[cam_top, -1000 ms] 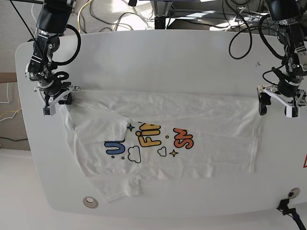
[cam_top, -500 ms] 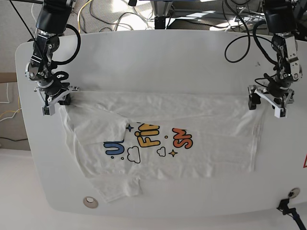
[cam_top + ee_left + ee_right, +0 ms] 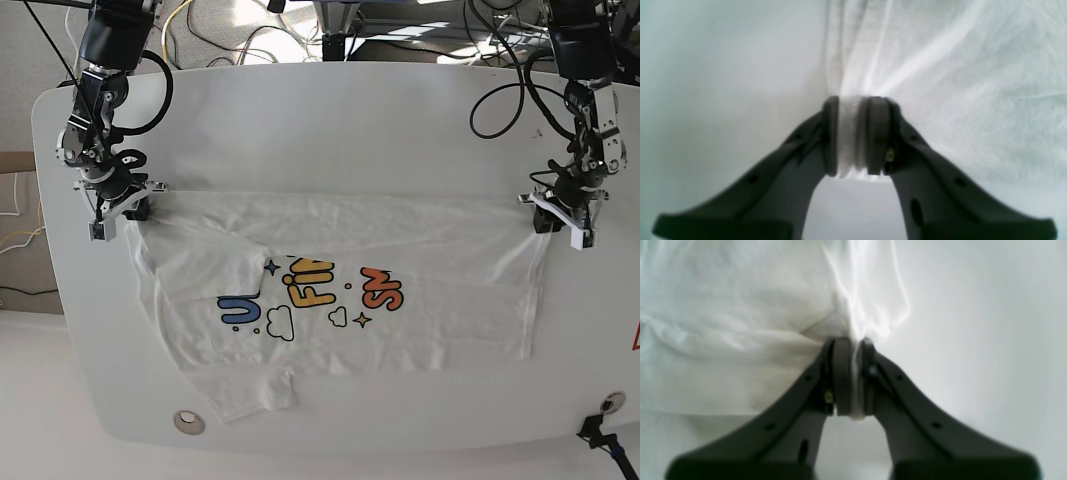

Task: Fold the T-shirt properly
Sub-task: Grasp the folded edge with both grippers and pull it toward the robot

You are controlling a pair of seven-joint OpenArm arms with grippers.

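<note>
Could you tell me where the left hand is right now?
In the base view, the left hand sits at the table's right edge, pinching the T-shirt's far right corner.

White T-shirt (image 3: 420, 250) printed blue, yellow, orange-red; white table (image 3: 330, 120).

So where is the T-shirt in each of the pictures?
Base view: the T-shirt lies spread across the middle of the white table, its two far corners pinched by the tools.
Left wrist view: it fills the upper right, with a bunched corner clamped in the left tool.
Right wrist view: it fills the upper left, with a corner clamped in the right tool.
Shared landmark: the white table, beside the cloth in all three.
</note>
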